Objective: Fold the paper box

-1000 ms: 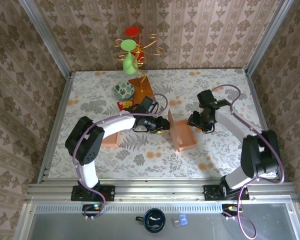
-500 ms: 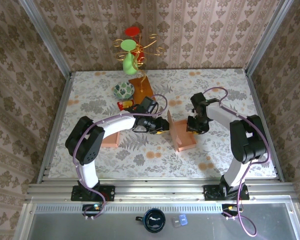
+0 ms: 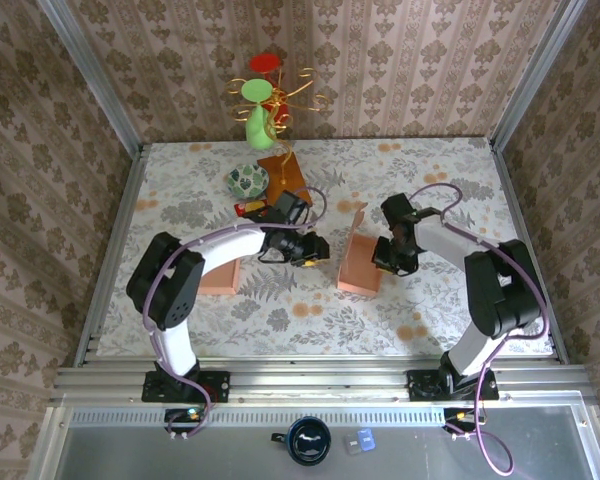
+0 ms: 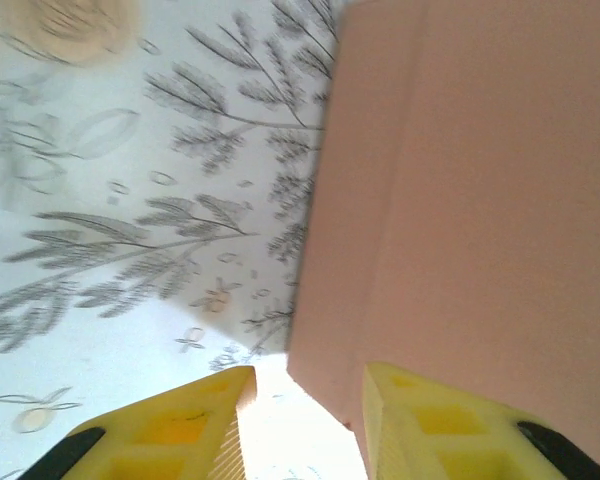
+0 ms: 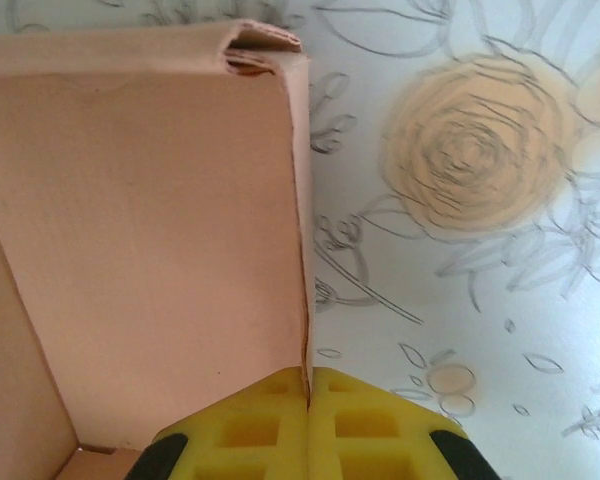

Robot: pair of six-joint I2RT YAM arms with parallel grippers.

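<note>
Right jaws: fully closed, pinching the thin top edge of one side wall of the salmon-pink open paper box (image 5: 150, 230); the two yellow pads (image 5: 265, 425) meet, and the wall's edge runs straight into the seam between them; the wall's far corner is crumpled.

Left jaws: narrowly parted, gripping nothing; a corner of the box's outer wall sits in the gap, close against one yellow finger (image 4: 430, 430) and apart from the other; whether card and finger touch, I cannot tell.

Location of the box: upright on the floral-patterned desk (image 3: 450, 190), about mid-desk, between the left arm (image 3: 230, 245) and the right arm (image 3: 450, 240); one flap is raised at its far end.

Surroundings, taken from the box: a second salmon-pink box lies on the left-arm side, partly under that arm; beyond the box on the same side lie a small red packet (image 3: 248, 208), an orange-brown wooden block (image 3: 283, 175) and a green-patterned round bowl (image 3: 247, 181); further back stands a green vase (image 3: 257, 126); a dark blue mug (image 3: 308, 440) sits well nearer than the box.

Obstruction: the left wrist lies between the box and the red packet.

Views compared: from overhead the wrist housings cover both sets of pads; the right wrist view settles the pinch; the left wrist view settles the gap.
</note>
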